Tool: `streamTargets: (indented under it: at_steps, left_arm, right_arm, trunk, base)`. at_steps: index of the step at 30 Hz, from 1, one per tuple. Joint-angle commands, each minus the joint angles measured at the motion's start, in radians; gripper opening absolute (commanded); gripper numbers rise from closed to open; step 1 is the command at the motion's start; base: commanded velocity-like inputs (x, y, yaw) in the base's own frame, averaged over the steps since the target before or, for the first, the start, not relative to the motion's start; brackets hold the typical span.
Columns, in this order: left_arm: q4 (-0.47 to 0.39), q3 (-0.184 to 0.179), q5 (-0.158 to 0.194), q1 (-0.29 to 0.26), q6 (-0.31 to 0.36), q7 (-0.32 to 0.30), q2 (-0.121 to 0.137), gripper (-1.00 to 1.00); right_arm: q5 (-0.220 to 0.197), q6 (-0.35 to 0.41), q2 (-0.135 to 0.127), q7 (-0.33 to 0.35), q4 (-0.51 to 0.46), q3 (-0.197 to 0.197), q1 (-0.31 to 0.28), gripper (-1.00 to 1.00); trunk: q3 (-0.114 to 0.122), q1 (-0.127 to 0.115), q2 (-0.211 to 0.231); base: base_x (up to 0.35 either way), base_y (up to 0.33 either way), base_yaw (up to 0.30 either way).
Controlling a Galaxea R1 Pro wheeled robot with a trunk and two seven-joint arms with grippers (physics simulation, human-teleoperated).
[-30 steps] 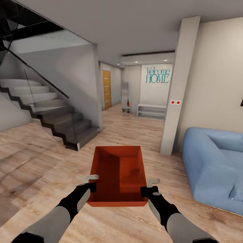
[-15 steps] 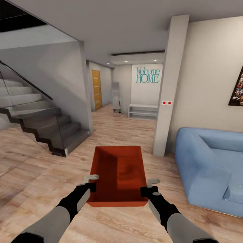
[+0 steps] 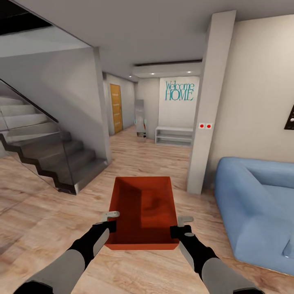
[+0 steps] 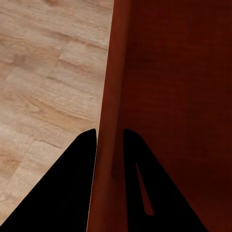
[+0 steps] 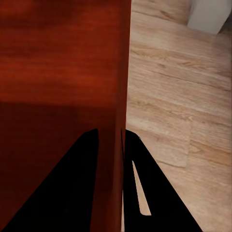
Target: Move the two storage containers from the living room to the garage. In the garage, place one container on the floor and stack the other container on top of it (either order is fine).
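Observation:
An orange-red open-topped storage container (image 3: 143, 208) hangs in front of me above the light wood floor of the living room, empty inside. My left gripper (image 3: 111, 220) is shut on its left wall, and the left wrist view has that wall (image 4: 110, 121) pinched between the two dark fingers. On the other side my right gripper (image 3: 179, 226) is shut on the right wall (image 5: 121, 96), one finger inside the bin and one outside. I am in the living room, with the blue sofa (image 3: 253, 204) at my right.
A white pillar (image 3: 206, 110) stands ahead right beside the sofa. Dark stairs with a glass rail (image 3: 49, 155) rise at the left. Between them a hallway runs to a wooden door (image 3: 116, 108), a white bench (image 3: 174, 135) and a "Welcome HOME" wall sign (image 3: 179, 90).
The whole view has shifted: stairs slid left and the pillar and sofa came nearer, so the camera turned and advanced. The container and both grippers keep the same place in the picture.

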Motion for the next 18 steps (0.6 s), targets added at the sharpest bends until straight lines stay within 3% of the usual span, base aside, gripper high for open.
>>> streamTargets:
  at_steps: [1,18]
  left_arm:
    - [-0.006,0.038,-0.018,-0.002,0.007,0.014,0.001,-1.00]
    - [-0.006,0.038,-0.018,-0.002,0.007,0.014,0.002,-1.00]
  right_arm:
    - [-0.009,0.008,-0.001,-0.008,0.000,0.017,0.001,-1.00]
    - [-0.011,0.008,-0.001,-0.008,-0.001,0.017,0.001,-1.00]
  trunk:
    - [-0.001,0.001,-0.001]
    - [-0.001,0.001,-0.001]
  base:
    - [0.320,0.000,0.000]
    - [0.320,0.000,0.000]
